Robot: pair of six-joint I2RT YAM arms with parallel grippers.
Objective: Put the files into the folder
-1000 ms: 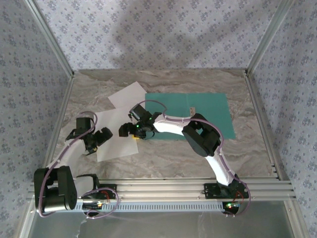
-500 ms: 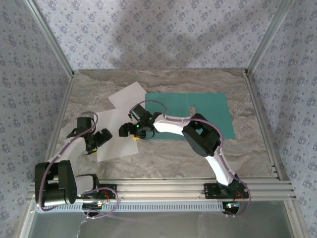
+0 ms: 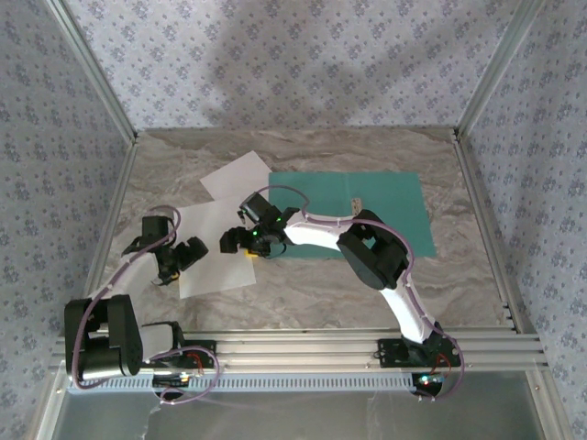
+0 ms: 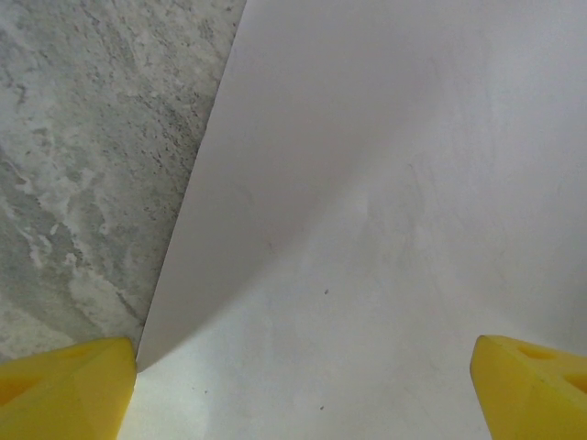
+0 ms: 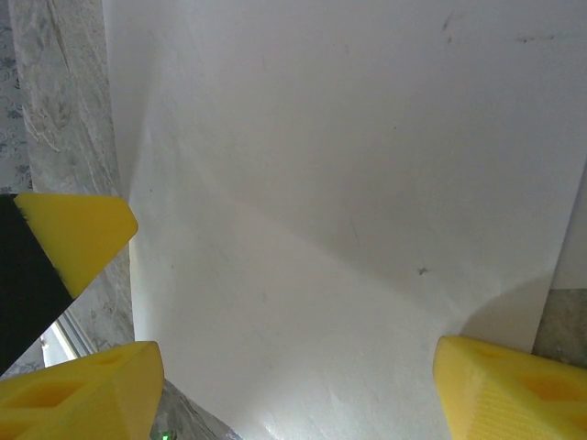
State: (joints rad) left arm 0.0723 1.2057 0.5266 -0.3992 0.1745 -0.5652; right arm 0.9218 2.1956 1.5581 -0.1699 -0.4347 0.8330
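The step in hand looks like the pick-up of the first file. Neither sheet is in the folder [image 3: 367, 197], which lies opened flat on the far right half of the table [image 3: 303, 302].

The left end effector [image 3: 186, 253] and the right end effector [image 3: 237, 241] both hang low over the near sheet [image 3: 213, 275], one at each side edge. Both stand with jaws wide apart and hold nothing (the wrist views show bare paper between the tips). The far sheet [image 3: 234, 179] lies just beside the folder's far left corner.

Next comes, I judge, a pinch on an edge – hard with thin paper lying flat – then a slide rightward onto the teal.

The table is grey marbled; the walls [image 3: 275, 64] carry blue-flowered paper, and an aluminium rail [image 3: 303, 346] runs along the near edge.
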